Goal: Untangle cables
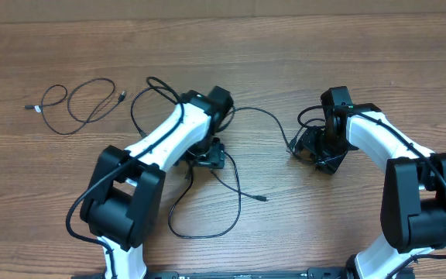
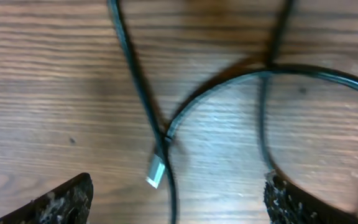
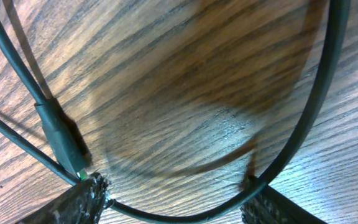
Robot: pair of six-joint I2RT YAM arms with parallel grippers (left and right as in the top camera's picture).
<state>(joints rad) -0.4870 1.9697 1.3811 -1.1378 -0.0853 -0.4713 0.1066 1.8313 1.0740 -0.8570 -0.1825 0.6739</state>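
Left tool (image 2: 178, 193), right tool (image 3: 174, 190): both released, wide; 1 cable (image 1: 69, 108) lying apart, tangled cables (image 1: 255, 111) between 2 tools.

Blind spots on my feed
Overhead, my left arm (image 1: 169, 133) hides the cable (image 1: 239, 203) running under it; both wrist views crop the left fingertips (image 2: 61, 202) and right fingertips (image 3: 73, 206) at the bottom edge.

Cables (image 1: 235, 198): two groups. One loose cable (image 1: 74, 116) lies alone at far left, with two plug ends visible on it. One tangle (image 1: 207, 225) sits between the arms; can't tell how many cables are in it, more than one free plug (image 1: 263, 199) shows. Left wrist view: one silver plug (image 2: 156, 171). Right wrist view: one dark plug (image 3: 59, 137). Robot arms: two, left arm (image 1: 169, 136) and right arm (image 1: 374, 132). Table (image 1: 347, 46): one.
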